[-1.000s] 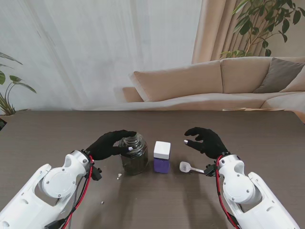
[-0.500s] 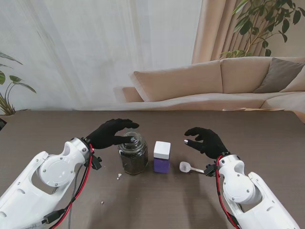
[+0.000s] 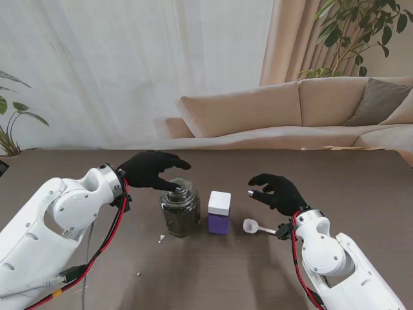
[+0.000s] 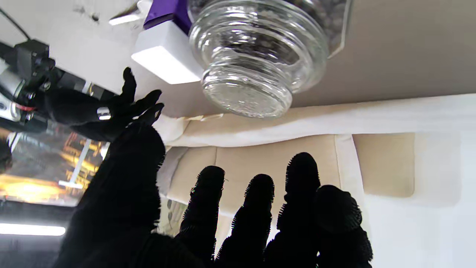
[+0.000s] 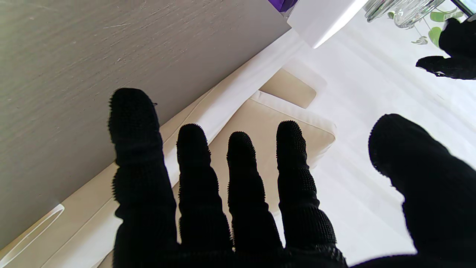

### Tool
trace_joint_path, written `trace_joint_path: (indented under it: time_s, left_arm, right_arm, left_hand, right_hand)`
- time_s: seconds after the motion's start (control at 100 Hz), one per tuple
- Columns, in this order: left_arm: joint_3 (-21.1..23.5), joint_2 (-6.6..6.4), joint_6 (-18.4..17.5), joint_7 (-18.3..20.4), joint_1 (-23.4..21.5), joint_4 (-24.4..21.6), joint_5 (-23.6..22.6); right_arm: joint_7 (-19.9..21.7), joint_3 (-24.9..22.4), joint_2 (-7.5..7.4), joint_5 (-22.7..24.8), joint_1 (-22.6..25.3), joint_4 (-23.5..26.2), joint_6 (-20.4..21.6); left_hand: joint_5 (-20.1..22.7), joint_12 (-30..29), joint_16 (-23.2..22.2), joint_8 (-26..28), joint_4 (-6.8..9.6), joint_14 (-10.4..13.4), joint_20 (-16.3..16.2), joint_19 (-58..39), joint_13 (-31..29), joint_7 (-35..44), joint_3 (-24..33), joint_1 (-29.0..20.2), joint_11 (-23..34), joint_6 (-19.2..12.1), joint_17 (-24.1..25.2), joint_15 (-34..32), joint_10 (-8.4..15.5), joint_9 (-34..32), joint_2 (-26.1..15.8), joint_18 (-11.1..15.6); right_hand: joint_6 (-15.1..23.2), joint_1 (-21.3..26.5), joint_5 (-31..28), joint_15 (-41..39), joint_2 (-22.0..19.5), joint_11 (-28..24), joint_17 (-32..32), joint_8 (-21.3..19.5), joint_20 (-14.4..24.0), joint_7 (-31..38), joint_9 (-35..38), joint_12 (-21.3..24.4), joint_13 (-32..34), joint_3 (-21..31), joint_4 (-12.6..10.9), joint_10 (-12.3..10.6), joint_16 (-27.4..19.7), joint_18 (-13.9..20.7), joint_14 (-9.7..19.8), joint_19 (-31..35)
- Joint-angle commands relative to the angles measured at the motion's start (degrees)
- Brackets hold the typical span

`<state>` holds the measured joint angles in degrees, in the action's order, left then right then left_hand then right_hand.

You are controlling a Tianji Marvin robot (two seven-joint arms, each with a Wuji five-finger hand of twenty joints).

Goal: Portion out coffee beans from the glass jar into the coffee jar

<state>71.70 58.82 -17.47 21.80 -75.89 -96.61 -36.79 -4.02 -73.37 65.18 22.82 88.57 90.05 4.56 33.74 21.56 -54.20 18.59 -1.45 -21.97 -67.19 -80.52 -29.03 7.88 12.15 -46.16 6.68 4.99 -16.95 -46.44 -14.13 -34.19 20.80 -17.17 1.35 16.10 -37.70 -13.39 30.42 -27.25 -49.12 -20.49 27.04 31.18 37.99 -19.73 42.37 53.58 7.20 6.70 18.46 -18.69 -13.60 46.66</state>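
left hand (image 3: 151,170) risen over lidded glass jar (image 3: 180,208) of beans, fingers (image 4: 303,175) spread, coffee jar (image 3: 219,212) capped

The left black-gloved robot hand (image 3: 152,170) has let go of the clear faceted glass jar of coffee beans (image 3: 180,208). It has risen, and its spread fingers now hover over the jar's lid.

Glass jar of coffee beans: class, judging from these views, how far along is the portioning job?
Nothing looks done: the clear glass jar of dark coffee beans still has its glass stopper lid on. In hand: the left hand hovers open over that lid, fingers spread, not gripping it. The right hand is open, holding nothing. Left: removing the lid, opening the purple coffee jar with the white lid, and scooping beans with the white plastic spoon.
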Motion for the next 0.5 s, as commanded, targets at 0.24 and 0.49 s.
trace_joint_path:
  time_s: [0.24, 0.49]
  left_arm:
    - [-2.4, -1.03, 0.09, 4.92, 3.94, 0.56, -2.99]
    - [-4.92, -1.45, 0.8, 7.1, 6.33, 1.8, -6.65]
  right_arm:
    - [1.46, 0.13, -0.03, -0.43, 0.23, 0.21, 0.04]
    - [1.64, 0.14, -0.05, -0.61, 0.23, 0.21, 0.02]
  left_hand:
    - [-1.05, 4.9, -9.14, 2.84, -1.19, 7.45, 1.96, -24.25, -14.69, 1.3, 7.77, 6.64, 1.69, -5.58, -24.23, -26.94, -3.41, -1.75, 7.32, 3.63]
    - [-5.32, 12.62, -8.84, 6.64, -0.53, 16.37, 13.21, -32.89, -22.01, 2.18, 6.17, 8.36, 4.27, -6.78, -33.04, -37.88, -4.25, -1.29, 7.05, 9.22]
  right_hand:
    - [-0.17, -0.5, -0.67, 0.39, -0.87, 0.44, 31.73, -0.76, 1.33, -0.53, 0.96, -0.32, 0.01, -0.19, -1.38, 1.07, 0.37, -1.1, 0.07, 0.74]
    - [-0.25, -0.53, -0.66, 0.42, -0.91, 0.45, 31.73, -0.76, 1.37, -0.57, 0.94, -0.34, -0.04, -0.24, -1.38, 1.02, 0.37, -1.09, 0.06, 0.69]
